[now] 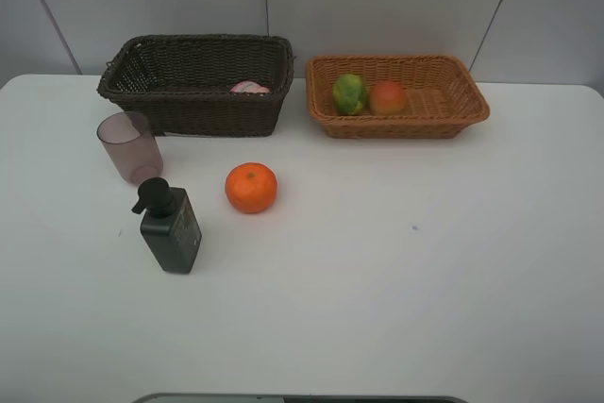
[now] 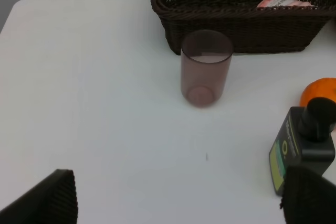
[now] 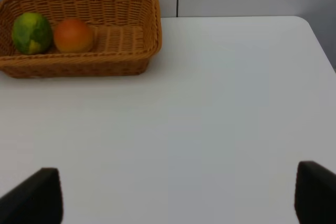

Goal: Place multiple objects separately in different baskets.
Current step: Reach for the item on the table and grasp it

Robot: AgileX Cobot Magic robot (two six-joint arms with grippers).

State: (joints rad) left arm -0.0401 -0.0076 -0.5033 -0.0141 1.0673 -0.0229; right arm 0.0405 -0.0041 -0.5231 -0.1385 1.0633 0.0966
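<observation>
Near dark basket (image 1: 193,112), mauve cup (image 1: 129,146)

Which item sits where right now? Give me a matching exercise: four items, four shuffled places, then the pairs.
Items:
1 orange
2 pink bottle
3 green-yellow fruit
4 mauve cup

Places:
A in the tan basket
B on the table, by the left front corner of the dark brown basket
C in the dark brown basket
D on the table, right of the black pump bottle

Pairs: 1-D, 2-C, 3-A, 4-B
</observation>
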